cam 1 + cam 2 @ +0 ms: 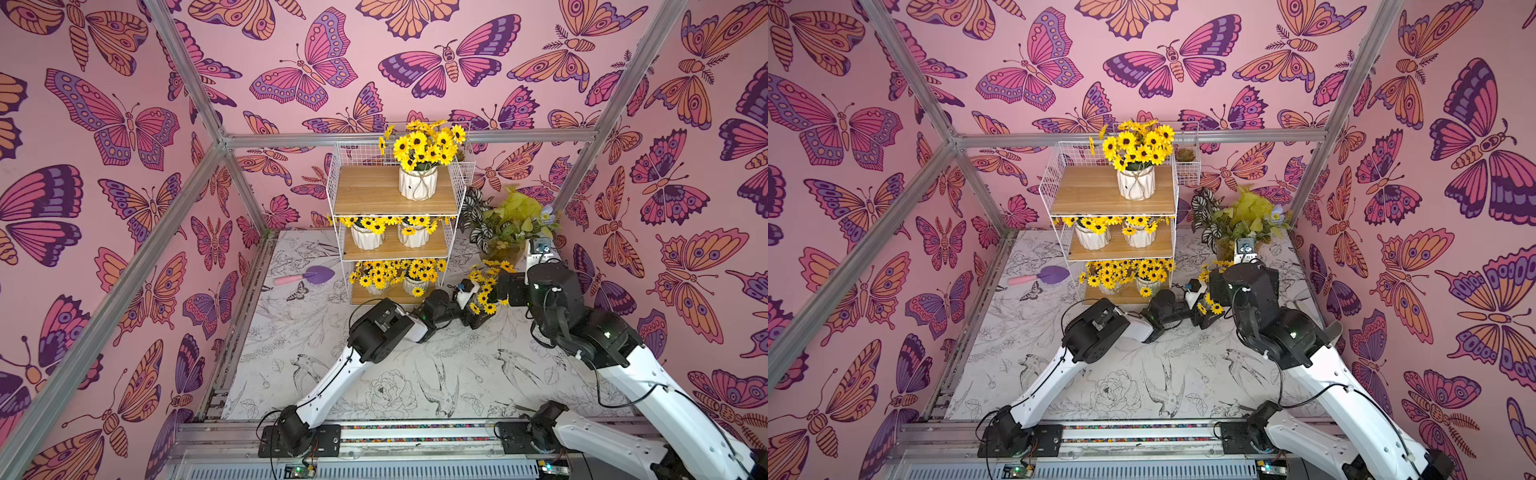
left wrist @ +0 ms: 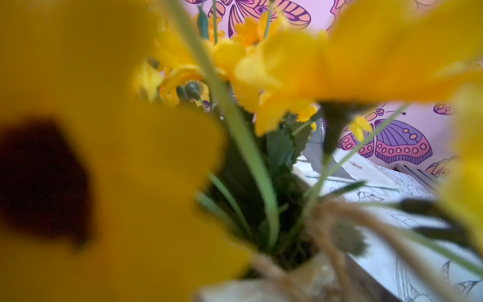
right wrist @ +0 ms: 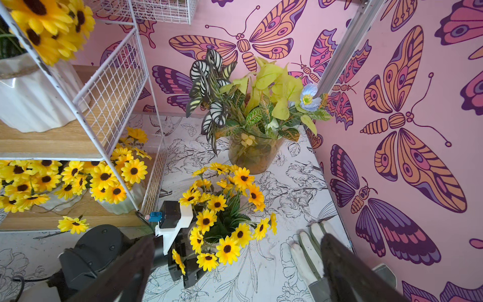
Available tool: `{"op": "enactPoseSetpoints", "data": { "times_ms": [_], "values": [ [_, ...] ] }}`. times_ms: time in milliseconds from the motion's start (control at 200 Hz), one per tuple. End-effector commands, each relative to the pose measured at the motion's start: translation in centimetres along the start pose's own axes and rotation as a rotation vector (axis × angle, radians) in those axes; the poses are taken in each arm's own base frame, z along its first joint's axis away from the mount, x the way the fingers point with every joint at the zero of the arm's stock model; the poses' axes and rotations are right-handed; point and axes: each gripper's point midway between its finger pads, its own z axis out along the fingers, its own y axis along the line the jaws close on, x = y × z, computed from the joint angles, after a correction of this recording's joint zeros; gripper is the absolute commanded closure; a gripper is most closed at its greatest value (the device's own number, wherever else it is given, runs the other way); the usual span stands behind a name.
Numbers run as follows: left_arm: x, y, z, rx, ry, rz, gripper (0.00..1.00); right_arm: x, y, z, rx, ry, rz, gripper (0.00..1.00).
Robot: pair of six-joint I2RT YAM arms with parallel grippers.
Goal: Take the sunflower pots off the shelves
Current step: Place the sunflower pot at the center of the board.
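The shelves [image 1: 365,191] stand at the back and hold several sunflower pots. One pot [image 1: 417,183] is on the top board, two [image 1: 367,237] [image 1: 413,237] on the middle board and two [image 1: 376,286] [image 1: 415,286] on the bottom board. One more sunflower pot [image 3: 224,209] is just right of the shelves, low over the table, and my left gripper [image 3: 198,264] is shut on it. In the left wrist view its twine-tied rim [image 2: 300,274] fills the foreground behind blurred petals. My right gripper [image 3: 235,274] hangs above this pot, open and empty.
An amber pot of green and striped leaves [image 1: 505,249] stands in the back right corner. A light glove [image 3: 308,248] lies near the right wall. A purple trowel [image 1: 309,275] lies left of the shelves. A small wire basket [image 1: 1187,166] hangs on the shelves' right side.
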Motion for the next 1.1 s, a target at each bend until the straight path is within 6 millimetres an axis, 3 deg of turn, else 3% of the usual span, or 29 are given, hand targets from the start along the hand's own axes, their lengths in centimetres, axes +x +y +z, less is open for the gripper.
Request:
{"op": "enactPoseSetpoints", "data": {
  "times_ms": [0, 190, 250, 506, 856, 1097],
  "values": [
    [0.3, -0.3, 1.1, 0.037, 0.033, -0.031, 0.38, 0.3, -0.8, -0.1, 0.032, 0.001, 0.022, 0.01],
    [1.5, -0.4, 2.4, 0.002, 0.115, -0.03, 0.2, 0.9, -0.9, -0.2, 0.028, 0.006, 0.037, 0.01],
    [1.6, -0.4, 2.5, -0.001, 0.129, -0.034, 0.0, 0.9, -1.1, -0.3, 0.027, 0.005, 0.042, 0.01],
    [1.9, -0.3, 2.3, -0.03, 0.177, -0.063, 0.0, 1.2, -1.4, -0.9, 0.015, -0.003, 0.058, 0.01],
    [3.6, -0.8, -0.7, -0.098, 0.226, -0.084, 0.0, 1.6, -0.8, -0.4, -0.003, 0.007, 0.04, 0.01],
    [5.0, -0.6, -1.4, -0.117, 0.286, -0.129, 0.0, 2.2, -0.2, 0.1, -0.014, 0.031, 0.04, 0.01]
  ]
}}
